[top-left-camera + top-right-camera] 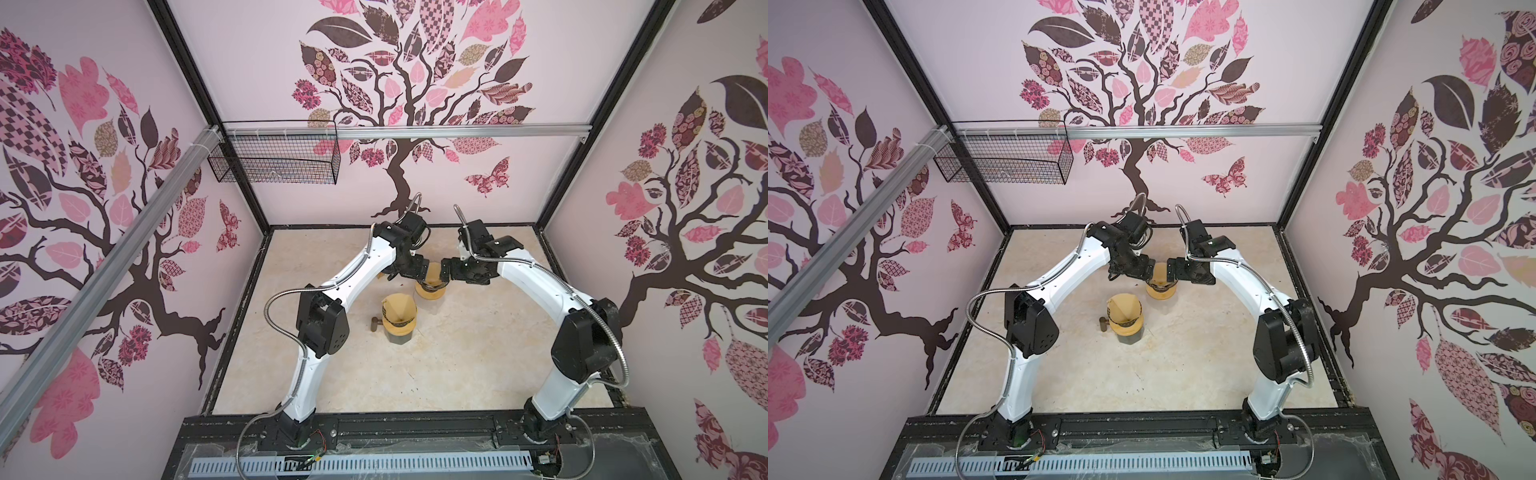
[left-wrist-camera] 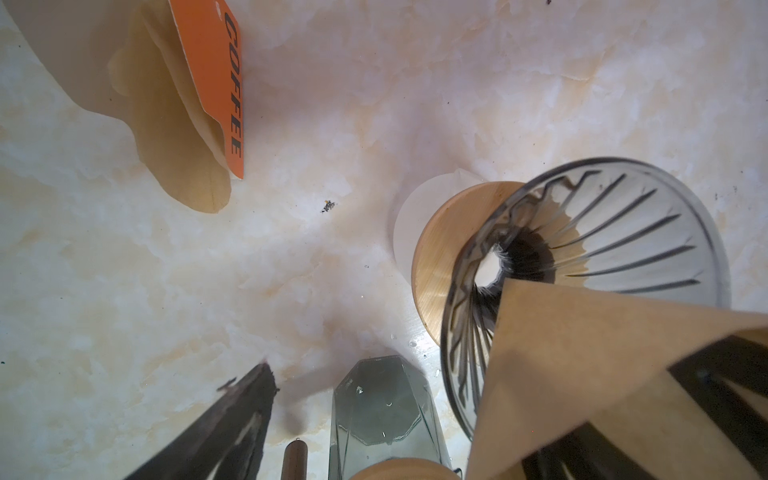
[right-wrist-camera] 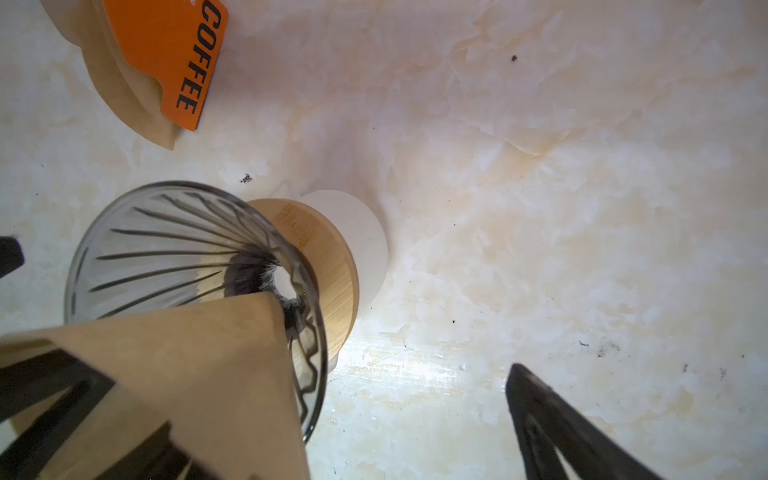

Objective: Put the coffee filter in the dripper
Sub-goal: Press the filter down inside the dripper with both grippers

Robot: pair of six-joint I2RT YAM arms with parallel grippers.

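**Item inspected:** the brown paper cone coffee filter [image 1: 434, 271]. It hangs in the air between the two arms, directly over the clear ribbed glass dripper with wooden collar and white base [image 1: 430, 291]. The dripper stands upright on the marbled cream tabletop [image 1: 457, 365]. The filter is not yet seated in the funnel.

**Tool state:**
- The left gripper [image 1: 419, 270] is released, jaws spread wide. One finger [image 2: 232, 415] stands free over the tabletop and the opposite finger lies against the filter paper.
- The right gripper [image 1: 449, 269] is in the same condition, with one finger [image 3: 557, 424] free and the opposite one against the paper.
- Neither gripper pinches the filter between its own jaws. My reading is that the cone is carried between one finger of each arm.
- Whether those fingers are inside the cone or outside its wall cannot be told.

**Governing relation:** the filter's long axis runs tip-down. In both wrist views the tip [image 2: 509, 291] aims at the drain hole at the bottom of the dripper. The dripper lies straight beneath the tools, and both arms are equally near, one on each side. In my judgement the coming move calls for a joint straight descent until paper meets ribs.

**Noted nearby:**
- A pack of brown filters under an orange "COFFEE" card [image 2: 208, 83] lies well apart.
- A grey faceted glass vessel [image 2: 382, 407] stands near the dripper.
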